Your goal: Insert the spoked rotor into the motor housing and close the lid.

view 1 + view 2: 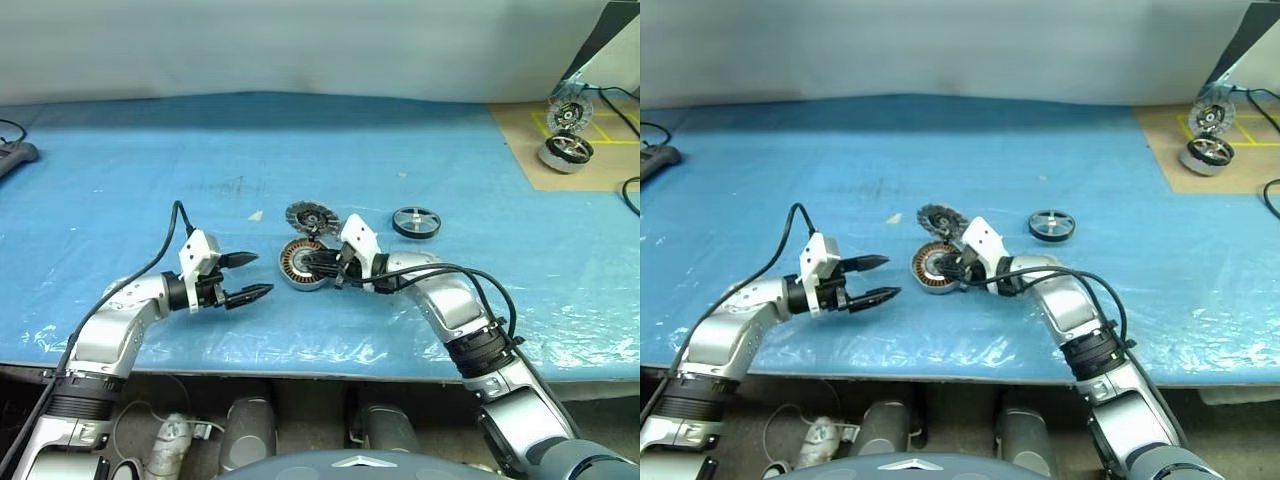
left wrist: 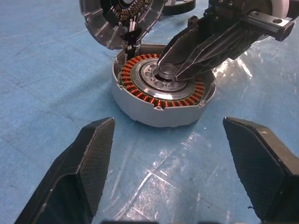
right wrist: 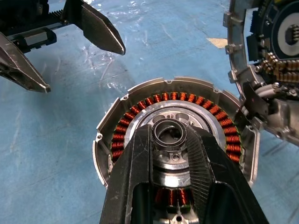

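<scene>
The motor housing (image 1: pixel 298 268) lies open on the blue sheet, with its ring of copper coils (image 3: pixel 140 108) showing. Its lid (image 1: pixel 311 216) stands tilted up behind it, joined at the rim, inner face (image 2: pixel 122 14) toward me. My right gripper (image 3: pixel 169 133) reaches over the housing and is shut on the central hub ring (image 3: pixel 169 127). The spoked rotor (image 1: pixel 416 222) lies flat on the sheet to the right of the lid, apart from both grippers. My left gripper (image 1: pixel 262 274) hovers open just left of the housing, pointing at it, with nothing between its fingers (image 2: pixel 88 158).
A second motor (image 1: pixel 566 152) with a raised lid sits on a brown mat at the far right. A black device (image 1: pixel 14 155) lies at the left edge. A small pale scrap (image 1: pixel 256 215) lies left of the lid. The table's front edge runs just below my arms.
</scene>
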`<state>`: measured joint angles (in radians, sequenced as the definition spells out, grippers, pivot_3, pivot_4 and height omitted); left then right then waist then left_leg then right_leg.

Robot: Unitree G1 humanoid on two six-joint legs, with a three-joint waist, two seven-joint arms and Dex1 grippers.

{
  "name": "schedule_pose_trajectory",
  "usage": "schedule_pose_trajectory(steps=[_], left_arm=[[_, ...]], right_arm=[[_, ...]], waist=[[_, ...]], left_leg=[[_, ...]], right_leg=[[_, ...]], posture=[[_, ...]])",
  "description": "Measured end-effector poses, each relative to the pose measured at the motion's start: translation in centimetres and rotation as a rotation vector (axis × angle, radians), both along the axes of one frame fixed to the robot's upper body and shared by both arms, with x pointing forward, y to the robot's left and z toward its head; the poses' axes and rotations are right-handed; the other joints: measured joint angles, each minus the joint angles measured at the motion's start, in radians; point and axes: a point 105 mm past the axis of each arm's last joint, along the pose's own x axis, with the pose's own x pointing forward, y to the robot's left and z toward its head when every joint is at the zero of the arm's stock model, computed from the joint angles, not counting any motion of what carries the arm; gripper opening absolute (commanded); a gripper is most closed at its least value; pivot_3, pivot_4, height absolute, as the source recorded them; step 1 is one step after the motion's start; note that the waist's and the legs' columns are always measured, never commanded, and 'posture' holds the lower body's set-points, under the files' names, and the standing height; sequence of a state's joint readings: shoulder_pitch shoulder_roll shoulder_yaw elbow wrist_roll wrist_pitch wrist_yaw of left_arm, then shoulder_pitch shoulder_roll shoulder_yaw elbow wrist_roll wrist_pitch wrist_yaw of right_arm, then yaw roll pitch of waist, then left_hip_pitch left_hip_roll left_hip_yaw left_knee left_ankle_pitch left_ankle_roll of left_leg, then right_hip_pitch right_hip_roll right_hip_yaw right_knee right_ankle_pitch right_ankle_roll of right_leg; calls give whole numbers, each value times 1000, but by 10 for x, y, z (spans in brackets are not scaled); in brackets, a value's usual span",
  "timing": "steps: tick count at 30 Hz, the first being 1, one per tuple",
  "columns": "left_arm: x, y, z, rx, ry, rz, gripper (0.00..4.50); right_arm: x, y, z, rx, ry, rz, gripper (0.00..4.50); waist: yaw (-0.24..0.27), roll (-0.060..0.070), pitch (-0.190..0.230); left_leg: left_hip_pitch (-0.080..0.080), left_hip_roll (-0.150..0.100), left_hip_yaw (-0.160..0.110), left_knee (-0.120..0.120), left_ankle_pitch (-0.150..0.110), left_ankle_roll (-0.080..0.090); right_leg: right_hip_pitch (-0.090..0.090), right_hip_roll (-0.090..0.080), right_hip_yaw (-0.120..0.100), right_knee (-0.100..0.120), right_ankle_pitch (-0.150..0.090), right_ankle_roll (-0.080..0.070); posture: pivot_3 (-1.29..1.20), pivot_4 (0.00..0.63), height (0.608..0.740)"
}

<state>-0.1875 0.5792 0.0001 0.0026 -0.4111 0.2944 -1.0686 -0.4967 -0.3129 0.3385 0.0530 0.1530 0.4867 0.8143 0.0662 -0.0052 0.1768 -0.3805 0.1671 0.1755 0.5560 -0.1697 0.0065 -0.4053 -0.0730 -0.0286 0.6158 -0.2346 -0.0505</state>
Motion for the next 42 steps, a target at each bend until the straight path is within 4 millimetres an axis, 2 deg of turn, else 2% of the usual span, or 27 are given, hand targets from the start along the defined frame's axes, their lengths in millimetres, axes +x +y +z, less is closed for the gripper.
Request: schedule_pose_trajectory(steps=[5,42], left_arm=[[2,1,0,-1,-5,5,4011],[1,-1,-2,-3,-1,0,4011]], right_arm=[[6,3,0,-25,-36,7,649],[7,-4,-2,-51,-40,18,649]], waist=[[1,0,0],[2,0,0]], left_leg=[[0,0,0,1,0,0],[0,0,0,5,-1,2]], right_leg=[[0,0,0,0,0,0],[1,0,0,3,0,0]], posture=[[0,150,740],[0,150,740]])
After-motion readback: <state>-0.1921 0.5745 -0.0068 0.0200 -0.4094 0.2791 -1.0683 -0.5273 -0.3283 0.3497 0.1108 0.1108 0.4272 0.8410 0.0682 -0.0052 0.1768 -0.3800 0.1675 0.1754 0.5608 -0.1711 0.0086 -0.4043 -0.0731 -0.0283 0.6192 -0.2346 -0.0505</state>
